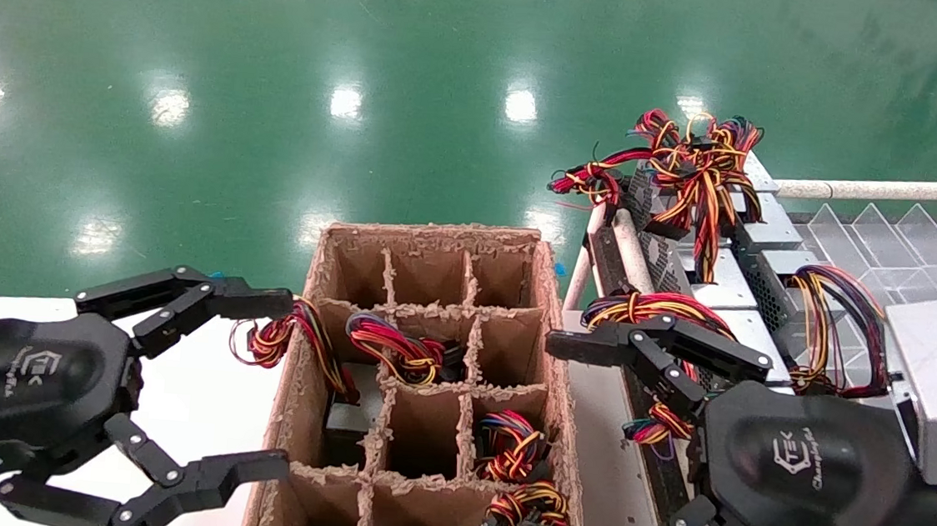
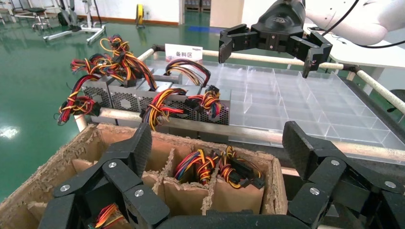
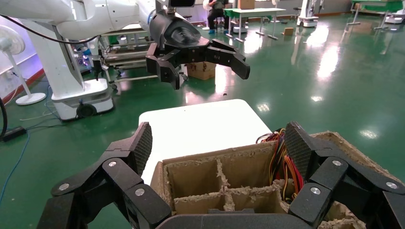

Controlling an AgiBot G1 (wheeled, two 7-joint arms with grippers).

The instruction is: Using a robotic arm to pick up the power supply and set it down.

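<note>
The power supply [image 1: 744, 318], a silver-grey box with a perforated side [image 2: 217, 117] and a short red, orange, yellow and black wire bundle [image 1: 649, 306], sits at the near end of a row on the rack at my right. My right gripper [image 1: 546, 445] hangs open and empty between the rack and the cardboard box, its upper finger just in front of that bundle. The left wrist view shows it open [image 2: 268, 55] on its silver-white arm [image 2: 367, 19]. My left gripper [image 1: 279, 384] is open and empty at the box's left side.
A divided cardboard box [image 1: 437, 235] stands in the middle; some cells hold units with wire bundles [image 1: 395, 349], the far cells are bare. More grey units with wire loops [image 1: 694, 164] line the rack. A clear divided tray [image 1: 897, 238] lies further right. A white table [image 3: 200, 124] is left of the box.
</note>
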